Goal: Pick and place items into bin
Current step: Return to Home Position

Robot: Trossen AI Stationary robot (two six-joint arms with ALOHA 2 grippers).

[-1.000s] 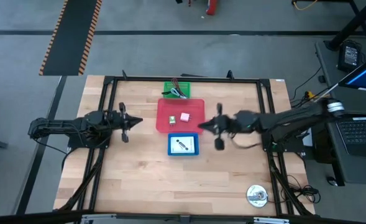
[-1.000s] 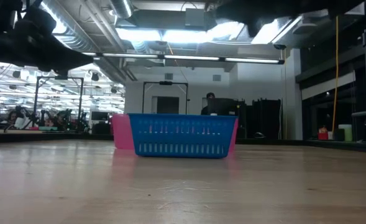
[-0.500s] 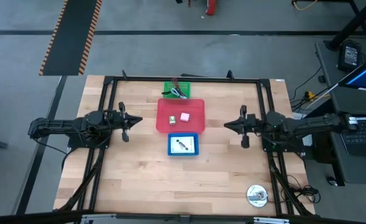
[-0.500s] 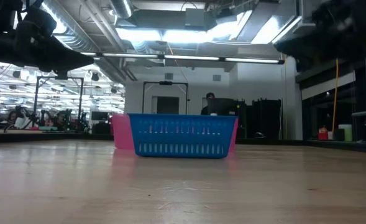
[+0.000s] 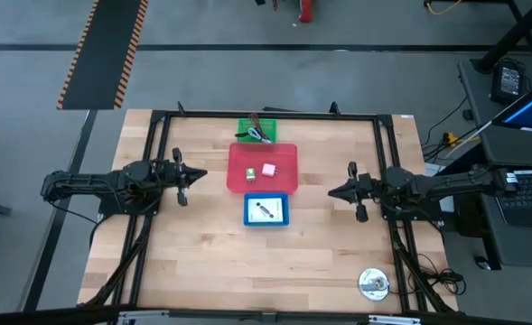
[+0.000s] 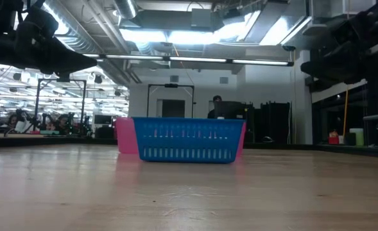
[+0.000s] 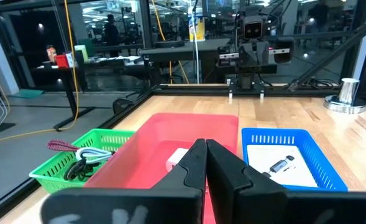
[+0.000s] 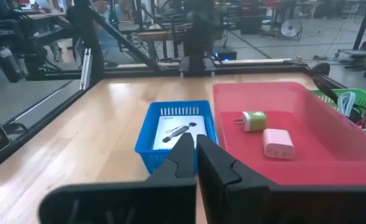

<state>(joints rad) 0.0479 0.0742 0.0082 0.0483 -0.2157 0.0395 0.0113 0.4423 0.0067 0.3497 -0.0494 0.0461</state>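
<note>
Right claw (image 5: pixel 335 191) closed and empty at 3 o'clock of the red bin (image 5: pixel 238 155), left claw (image 5: pixel 193 175) closed and empty at its 9 o'clock, pink cube (image 5: pixel 269 169) and green piece (image 5: pixel 249 174) inside it, white card (image 5: pixel 266 210) in blue bin (image 5: pixel 247 219) at 6 o'clock, bench (image 5: pixel 202 262) beneath

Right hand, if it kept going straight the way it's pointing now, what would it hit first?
Probably the blue bin, at its end beside the red bin. The right hand points about where they meet, and its height is unclear, so it might pass above.
</note>
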